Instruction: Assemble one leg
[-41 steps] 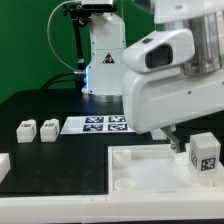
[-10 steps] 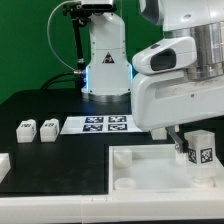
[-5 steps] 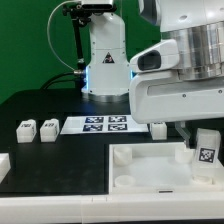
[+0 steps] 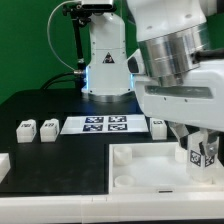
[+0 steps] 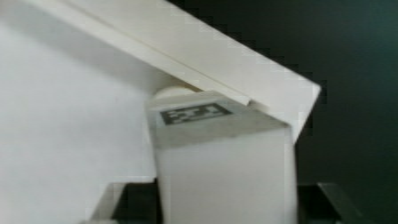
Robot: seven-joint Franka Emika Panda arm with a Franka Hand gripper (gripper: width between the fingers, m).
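Four legs in all, one tray (image 4: 150,168) and one marker board (image 4: 104,124), all on a black surface (image 4: 40,105). The end effector (image 4: 200,142) is clamped on the held leg (image 4: 205,155). In the wrist view this block fills the gap between the two dark fingers (image 5: 121,205), with its tag (image 5: 196,112) facing the camera. It hangs about upright directly beneath the end effector, over a corner of the tray; whether it touches the tray cannot be told. A loose leg (image 4: 157,125) stands just beside the end effector, toward the exterior view's left. A third leg (image 4: 47,128) and a fourth leg (image 4: 26,128) sit well apart from it, farther that way. The legs are small, smooth white blocks bearing black-and-white square tags. The tray is flat, white and rimmed, with round sockets (image 4: 125,155).
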